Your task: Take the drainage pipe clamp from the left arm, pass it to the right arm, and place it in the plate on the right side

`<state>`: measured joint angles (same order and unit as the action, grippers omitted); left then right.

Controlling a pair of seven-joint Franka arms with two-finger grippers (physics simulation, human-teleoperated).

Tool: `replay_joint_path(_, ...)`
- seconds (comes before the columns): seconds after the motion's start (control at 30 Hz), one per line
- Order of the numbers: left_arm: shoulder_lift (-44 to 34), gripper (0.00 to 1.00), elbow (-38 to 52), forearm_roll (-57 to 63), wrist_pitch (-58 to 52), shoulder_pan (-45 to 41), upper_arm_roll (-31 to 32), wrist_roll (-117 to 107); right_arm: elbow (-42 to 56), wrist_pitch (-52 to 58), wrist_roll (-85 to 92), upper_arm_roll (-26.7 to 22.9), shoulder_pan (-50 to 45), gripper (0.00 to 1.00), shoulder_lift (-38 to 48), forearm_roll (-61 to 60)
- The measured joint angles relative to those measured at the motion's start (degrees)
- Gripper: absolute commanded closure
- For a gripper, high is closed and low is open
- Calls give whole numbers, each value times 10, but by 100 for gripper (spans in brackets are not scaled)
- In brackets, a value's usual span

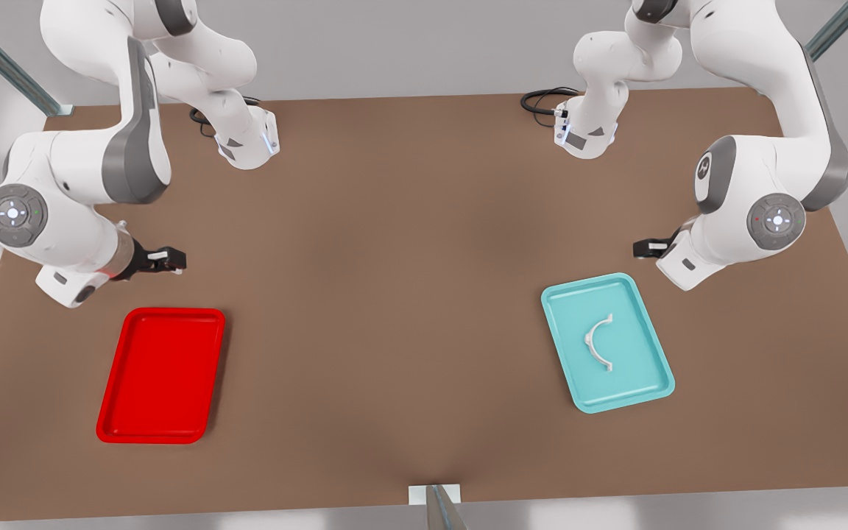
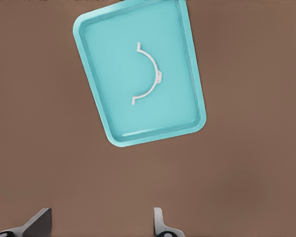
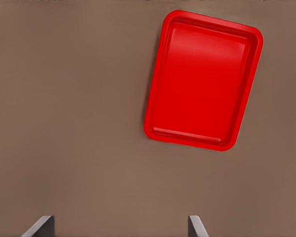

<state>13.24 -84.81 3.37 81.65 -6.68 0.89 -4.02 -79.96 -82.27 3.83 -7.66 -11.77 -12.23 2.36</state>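
plate [image 1: 161, 375]: glossy red plastic | teal tray [image 1: 606, 342]: smooth satin | table [image 1: 394, 294]: matt brown

The brown surface [image 1: 409, 294] fills most of the front view, plain and matte, its far edge near the top of the frame and its near edge along the bottom. Directly on it lie two trays, well apart: the red plate [image 1: 161, 375] at the lower left of the frame and a teal tray [image 1: 606, 342] at the lower right, both flat and slightly skewed to the surface's edges. Two white arm bases [image 1: 247, 140] stand on it near the far edge, each with a black cable [image 1: 542, 99] beside it.
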Motion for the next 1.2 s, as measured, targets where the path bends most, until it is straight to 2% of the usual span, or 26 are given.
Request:
replay_joint_path(0.1,11,0,0,0,10,0,0,-3,-8,-14,5,0,-3,0,3,1)
replay_joint_path(0.2,113,0,-4,-6,78,12,-1,-14,-22,-29,10,0,-2,0,5,0)
replay_joint_path(0.33,240,0,-13,-15,233,18,-3,-80,-43,-47,15,0,-2,0,13,2)
replay_joint_path(0.5,320,0,15,-14,367,5,-2,-208,-52,-62,20,0,-2,0,15,3)
replay_joint_path(0.67,329,0,3,-15,449,5,-2,-332,-63,-71,24,0,-2,0,18,3)
replay_joint_path(0.93,325,0,-36,-15,497,7,1,-502,-75,-83,30,0,-2,0,18,3)
replay_joint_path(1.0,326,40,-39,-14,502,7,2,-533,-76,-85,31,0,-2,0,18,3)
replay_joint_path(1.03,326,51,-39,-14,504,7,2,-548,-78,-86,31,0,-2,0,18,3)
replay_joint_path(1.07,326,54,-40,-14,506,7,2,-562,-79,-86,32,0,-2,0,18,3)
replay_joint_path(1.2,326,53,-40,-14,511,8,3,-610,-82,-89,33,0,-2,0,18,3)
